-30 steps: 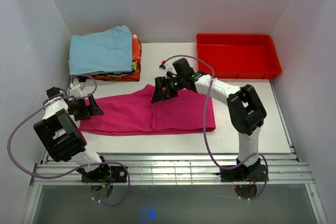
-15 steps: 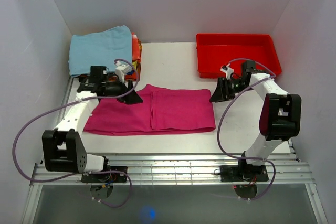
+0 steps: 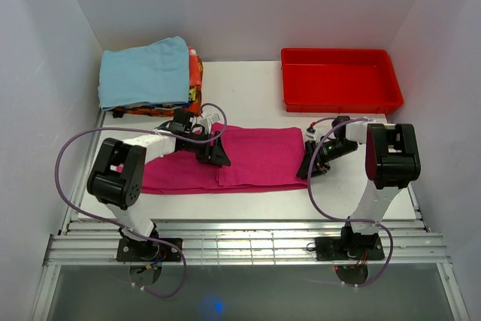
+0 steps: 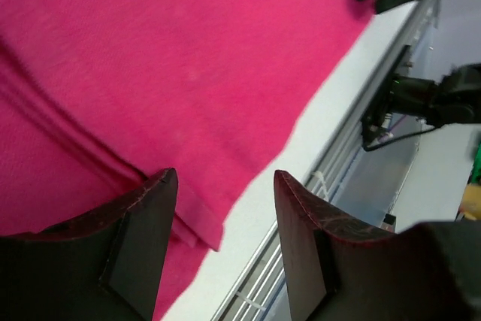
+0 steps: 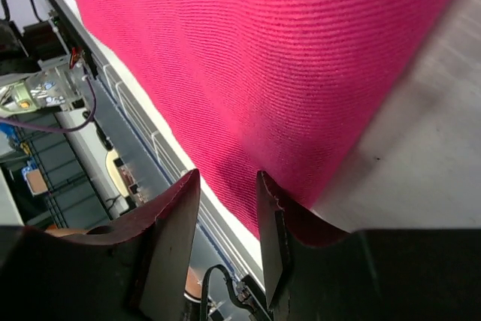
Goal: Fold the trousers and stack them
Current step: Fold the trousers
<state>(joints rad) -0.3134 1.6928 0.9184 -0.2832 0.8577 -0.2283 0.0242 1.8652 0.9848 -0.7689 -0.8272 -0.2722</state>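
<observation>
Lying flat across the middle of the worktop, nearer its front edge than its back, the trousers form one long magenta band. They are already doubled, and an upper layer's edge shows as a line partway along. They look light, limp and not slippery, a soft cloth that would sag and drag if lifted at a single point. The safest hold is therefore judged to be a pinch through all layers at an end corner. The stack of folded cloth, topped in light blue, sits at the back left corner, and the red tray sits at the back right. The left gripper hovers low over the band's middle with its jaws partly open. A layered edge of the cloth lies below and between them, and nothing is held. The right gripper is at the band's right end, by its front corner. Its jaws are only narrowly apart, the cloth's edge is just beside one finger, and no cloth looks pinched.
</observation>
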